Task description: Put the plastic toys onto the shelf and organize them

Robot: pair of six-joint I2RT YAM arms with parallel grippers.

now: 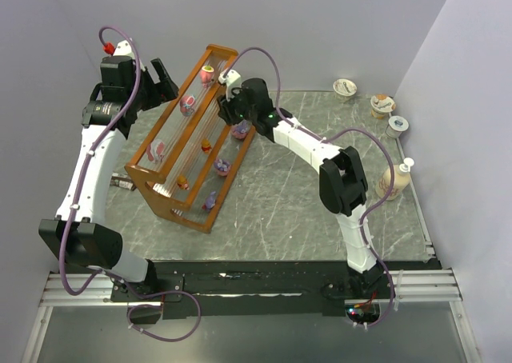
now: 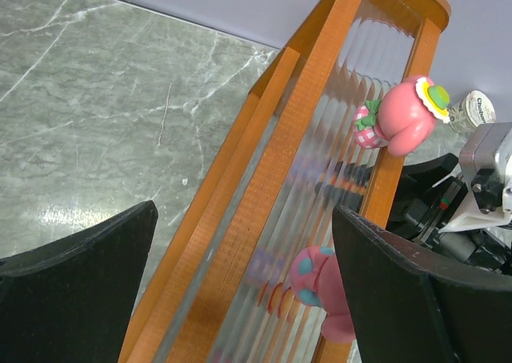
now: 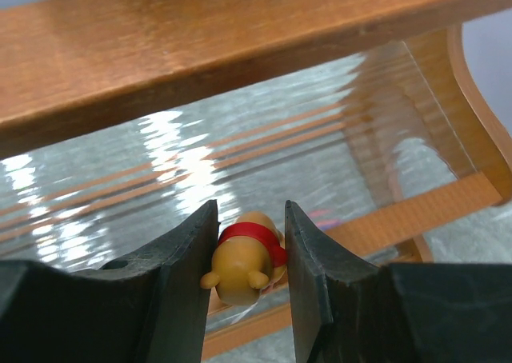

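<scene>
The grey marbled tabletop (image 1: 298, 177) fills the middle of the overhead view. On its left half stands the orange-brown wooden shelf (image 1: 210, 215), running diagonally from the lower left up toward the top centre, with ribbed clear tiers between solid side panels. The left arm (image 1: 88, 171) rises along the left edge of the frame. The left gripper (image 2: 242, 211) hangs over the shelf's upper rail, its jaws spread wide with nothing between them. The right arm (image 1: 336, 171) reaches from the lower right across to the upper end of the shelf. The right gripper (image 3: 250, 211) has its jaws drawn close around a small yellow-orange bear toy (image 3: 240, 271) in a red top, each jaw touching one side of it, just above a clear tier. A beige bottle (image 1: 394, 181) stands near the right edge of the tabletop, with three round cups (image 1: 382, 105) in the upper right corner. On the shelf, three pink toys (image 1: 189, 103) sit along the highest tier, two orange toys (image 1: 206, 145) on the middle one, and three purple toys (image 1: 222, 167) on the lowest, spaced apart.
</scene>
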